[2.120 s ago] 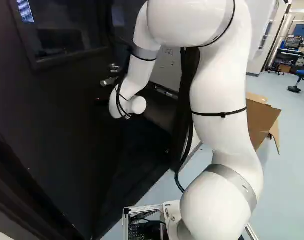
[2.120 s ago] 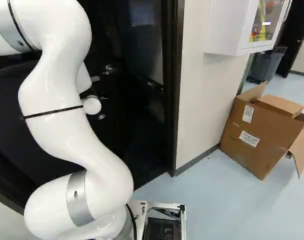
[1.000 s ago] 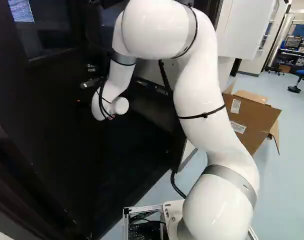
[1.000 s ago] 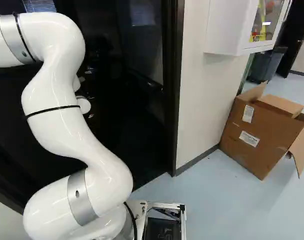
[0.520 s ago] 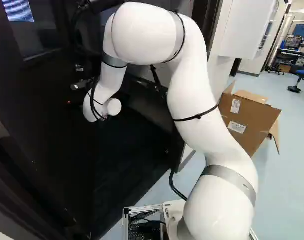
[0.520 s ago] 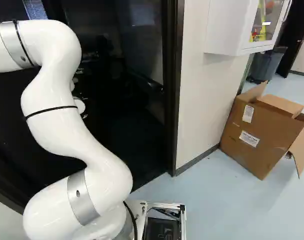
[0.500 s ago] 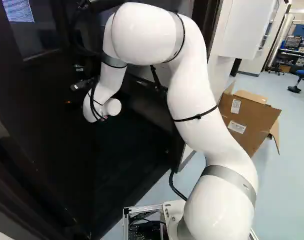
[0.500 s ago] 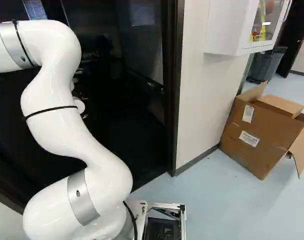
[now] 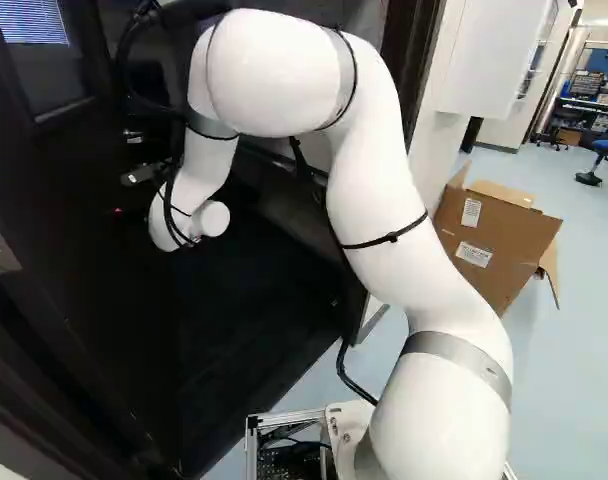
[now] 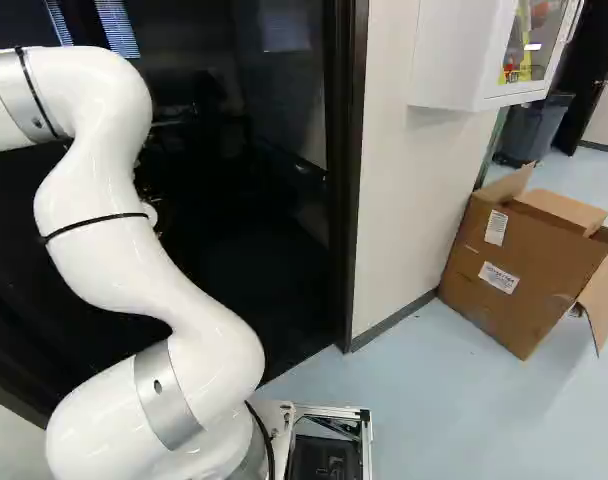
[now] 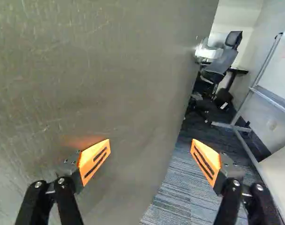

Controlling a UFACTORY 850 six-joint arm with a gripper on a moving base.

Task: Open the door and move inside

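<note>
- Dark, the door (image 9: 64,200) is swinging further inward, taking up the left of the left base view; in the right base view more of the window blinds (image 10: 116,28) is coming into sight past its edge.
- Its handle (image 9: 141,175) is shifting along with it, nothing gripping it.
- The jaws are standing wide apart, holding nothing; one orange pad (image 11: 93,161) is sitting close by the door's face, though whether it is touching I cannot tell.
- The arm (image 9: 404,230) is reaching further over toward the door side, its wrist (image 9: 184,210) travelling with the door, so it is probably pushing rather than pulling.
- Ahead of the jaws, carpet (image 11: 168,201) and a chair (image 11: 222,61) are showing past the door's edge: the way in is opening up.
- The base (image 10: 334,411) is keeping its place outside, with the door frame (image 10: 346,200) and the box (image 10: 524,265) not shifting in view; moving inside is still waiting.
- Next, the arm is likely needing to hold the door back while the base is driving in; the risk is the door swinging back, or the arm catching the frame.
</note>
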